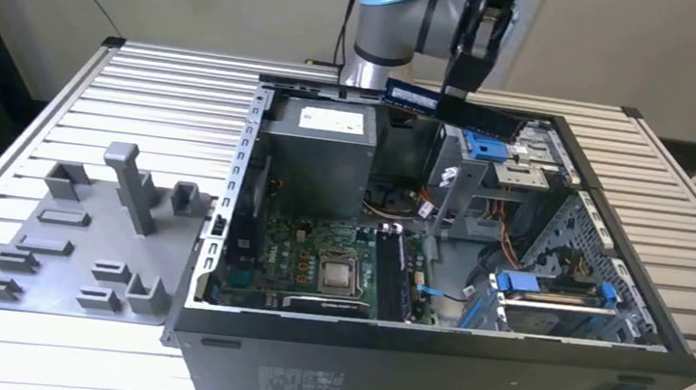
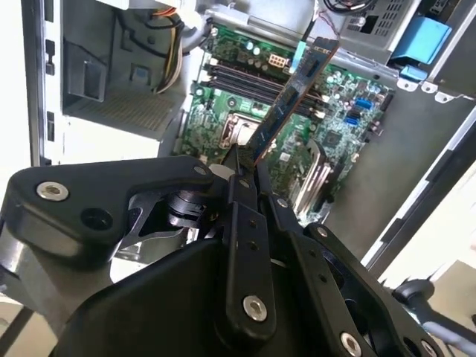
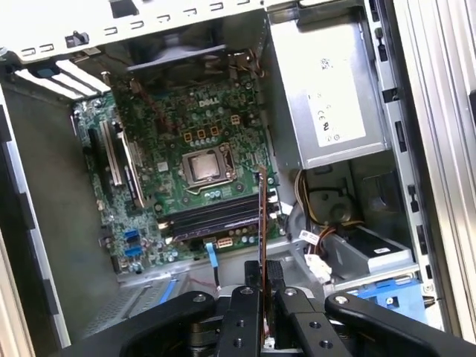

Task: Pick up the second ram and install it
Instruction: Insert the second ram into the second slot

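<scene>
End effector [image 1: 459, 88] clamped on the second ram [image 1: 450, 110] above the open case [image 1: 435, 359].
Gripped edge hidden between the fingers [image 2: 238, 186]; arm [image 1: 394, 6] cut off up top.

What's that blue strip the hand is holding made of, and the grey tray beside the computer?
The blue strip: seemingly rigid circuit board, glossy blue, with dark chips along it. The grey tray: probably plastic, matte and evenly grey, with moulded upright posts.

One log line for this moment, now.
end effector: shut on second ram | position: above open computer case | status: not yet installed
</scene>
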Controlling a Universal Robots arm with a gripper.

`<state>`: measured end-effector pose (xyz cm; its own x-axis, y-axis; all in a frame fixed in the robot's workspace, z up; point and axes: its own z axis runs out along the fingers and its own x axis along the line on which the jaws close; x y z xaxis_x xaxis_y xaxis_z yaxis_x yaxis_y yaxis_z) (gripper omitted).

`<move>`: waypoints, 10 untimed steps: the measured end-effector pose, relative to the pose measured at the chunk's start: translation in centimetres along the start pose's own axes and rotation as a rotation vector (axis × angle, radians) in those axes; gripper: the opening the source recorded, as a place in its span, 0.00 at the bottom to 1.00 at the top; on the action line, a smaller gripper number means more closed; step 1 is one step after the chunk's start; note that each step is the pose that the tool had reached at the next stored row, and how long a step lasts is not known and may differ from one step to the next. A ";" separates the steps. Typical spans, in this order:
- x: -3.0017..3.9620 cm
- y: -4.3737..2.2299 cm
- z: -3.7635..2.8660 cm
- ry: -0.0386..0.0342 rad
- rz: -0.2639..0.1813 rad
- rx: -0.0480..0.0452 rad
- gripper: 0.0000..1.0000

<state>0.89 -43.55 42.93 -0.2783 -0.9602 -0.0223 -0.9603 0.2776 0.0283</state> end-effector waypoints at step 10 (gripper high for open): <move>0.00 0.00 0.00 -0.0032 0.114 0.0026 0.14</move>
<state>0.89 -43.55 42.93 -0.3861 -0.9222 -0.0223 -0.9223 0.3855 0.0283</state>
